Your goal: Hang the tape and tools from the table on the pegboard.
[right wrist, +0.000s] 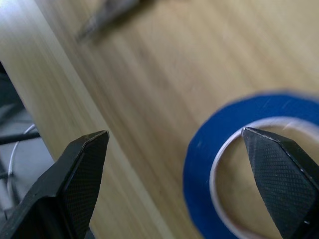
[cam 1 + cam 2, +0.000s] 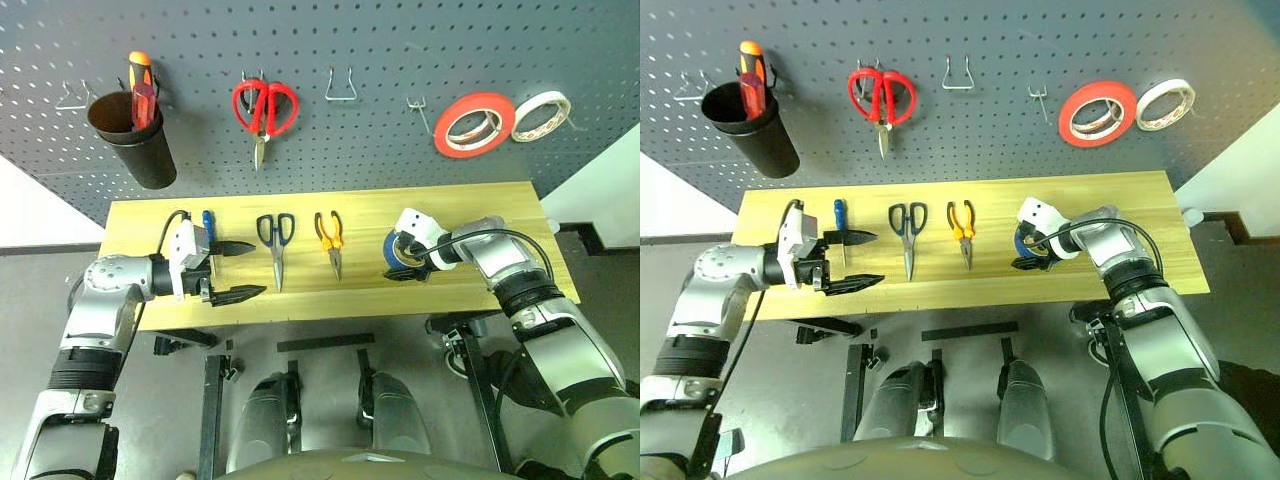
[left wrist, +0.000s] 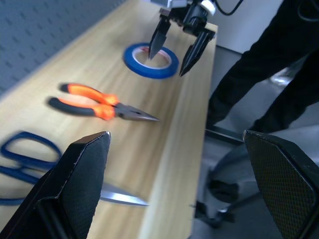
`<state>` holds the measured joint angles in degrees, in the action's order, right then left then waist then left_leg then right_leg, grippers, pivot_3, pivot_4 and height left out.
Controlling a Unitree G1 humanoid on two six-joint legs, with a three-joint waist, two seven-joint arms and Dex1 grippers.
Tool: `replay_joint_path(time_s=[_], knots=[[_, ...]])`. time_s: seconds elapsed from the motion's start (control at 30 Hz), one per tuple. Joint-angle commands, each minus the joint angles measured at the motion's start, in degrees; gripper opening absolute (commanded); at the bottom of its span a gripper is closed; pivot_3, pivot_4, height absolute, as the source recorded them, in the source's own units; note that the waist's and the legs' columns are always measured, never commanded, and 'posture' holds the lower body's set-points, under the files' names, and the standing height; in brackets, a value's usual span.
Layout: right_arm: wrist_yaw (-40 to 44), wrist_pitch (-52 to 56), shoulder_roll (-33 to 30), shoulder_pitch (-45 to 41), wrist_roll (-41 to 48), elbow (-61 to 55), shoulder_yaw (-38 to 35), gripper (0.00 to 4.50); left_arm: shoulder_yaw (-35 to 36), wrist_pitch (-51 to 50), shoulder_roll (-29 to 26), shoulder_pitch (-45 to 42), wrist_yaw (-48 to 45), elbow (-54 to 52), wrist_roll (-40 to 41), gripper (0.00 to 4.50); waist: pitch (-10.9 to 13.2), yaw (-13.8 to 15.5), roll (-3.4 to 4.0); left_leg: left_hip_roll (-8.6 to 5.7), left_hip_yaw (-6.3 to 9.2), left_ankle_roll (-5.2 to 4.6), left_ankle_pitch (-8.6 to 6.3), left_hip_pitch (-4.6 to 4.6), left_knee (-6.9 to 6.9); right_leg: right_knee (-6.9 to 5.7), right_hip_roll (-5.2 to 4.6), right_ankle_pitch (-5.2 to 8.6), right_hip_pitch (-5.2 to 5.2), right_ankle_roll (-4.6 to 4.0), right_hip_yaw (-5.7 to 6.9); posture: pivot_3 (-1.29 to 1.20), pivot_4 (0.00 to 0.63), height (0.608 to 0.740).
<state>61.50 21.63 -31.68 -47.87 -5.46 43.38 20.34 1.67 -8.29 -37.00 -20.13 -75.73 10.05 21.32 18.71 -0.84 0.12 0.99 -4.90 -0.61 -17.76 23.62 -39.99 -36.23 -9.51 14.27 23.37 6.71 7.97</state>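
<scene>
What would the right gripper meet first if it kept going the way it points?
Probably the flat blue ring of tape on the light wooden table. The right gripper has its open fingers straddling the ring's near wall, one tip over the white core.

Light yellowish wood table [image 2: 470,205]. By the right pincer [image 3: 175,55] – a blue tape ring [image 3: 151,60], white inside. Orange-and-black pliers [image 2: 329,238], dark-handled scissors [image 2: 276,240], a blue screwdriver [image 2: 208,222]. Dark grey dotted pegboard [image 2: 400,50] – red scissors [image 2: 264,108], red tape [image 2: 474,124], whitish tape [image 2: 541,115], a black cup [image 2: 132,140].
</scene>
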Motion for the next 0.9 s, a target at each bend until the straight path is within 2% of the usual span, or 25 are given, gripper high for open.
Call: replay_joint_path(time_s=[0.03, 0.3, 0.4, 0.7, 0.73, 0.9], knots=[[0.1, 0.4, 0.5, -0.8, -1.3, 0.7, 0.0, 4.5, -0.5, -1.1, -0.3, 0.6, 1.4, -3.6, 0.2, 4.49, 1.0, 0.0, 0.01, 0.01, -0.02, 0.0, 0.0, 0.01, -0.03, -0.01, 0.0, 0.0, 0.01, 0.0, -0.01, 0.02, 0.395, 0.74], [-1.5, 1.7, 2.0, 0.6, -4.1, -0.1, 1.0, 4.5, -2.4, -1.8, -0.9, 0.4, 4.0, -4.7, -2.0, 4.49, 1.9, -0.1, -0.04, 0.04, -0.08, 0.01, 0.0, -0.02, -0.03, -0.02, 0.0, 0.0, 0.03, 0.0, -0.04, 0.01, 0.417, 0.74], [-1.6, 1.8, 1.7, 1.4, -5.2, -1.9, 1.5, 3.88, -2.6, -2.5, -0.9, 0.6, 4.3, -5.6, -1.7, 4.5, 2.0, 0.0, -0.02, 0.05, -0.09, 0.01, 0.01, -0.03, -0.04, -0.02, 0.0, 0.0, 0.03, 0.0, -0.06, 0.01, 0.416, 0.74], [-1.3, 1.5, 1.2, 2.8, -6.7, -4.8, 1.6, 0.91, -2.7, -2.7, -1.3, 1.9, 4.6, -6.8, -1.5, 4.5, 2.0, 0.0, 0.0, 0.05, -0.12, 0.02, 0.0, -0.03, 0.01, -0.01, 0.0, 0.0, 0.05, 0.0, -0.07, 0.01, 0.403, 0.74], [-0.9, 1.7, 1.1, 3.0, -6.7, -5.5, 1.6, 0.7, -2.6, -2.6, -1.3, 2.2, 4.5, -6.9, -1.4, 4.5, 2.0, 0.0, 0.01, 0.05, -0.12, 0.02, 0.01, -0.03, 0.01, -0.01, 0.0, 0.0, 0.05, 0.0, -0.07, 0.02, 0.398, 0.74], [5.8, 5.0, -0.8, 6.0, 1.3, -16.4, -4.0, 0.67, -0.5, -2.7, -0.2, 3.8, 3.7, -9.1, 2.8, 4.5, 2.0, 0.3, 0.03, 0.07, -0.11, 0.03, 0.01, -0.02, 0.04, 0.0, 0.0, 0.0, 0.07, 0.01, -0.06, 0.01, 0.365, 0.74]])
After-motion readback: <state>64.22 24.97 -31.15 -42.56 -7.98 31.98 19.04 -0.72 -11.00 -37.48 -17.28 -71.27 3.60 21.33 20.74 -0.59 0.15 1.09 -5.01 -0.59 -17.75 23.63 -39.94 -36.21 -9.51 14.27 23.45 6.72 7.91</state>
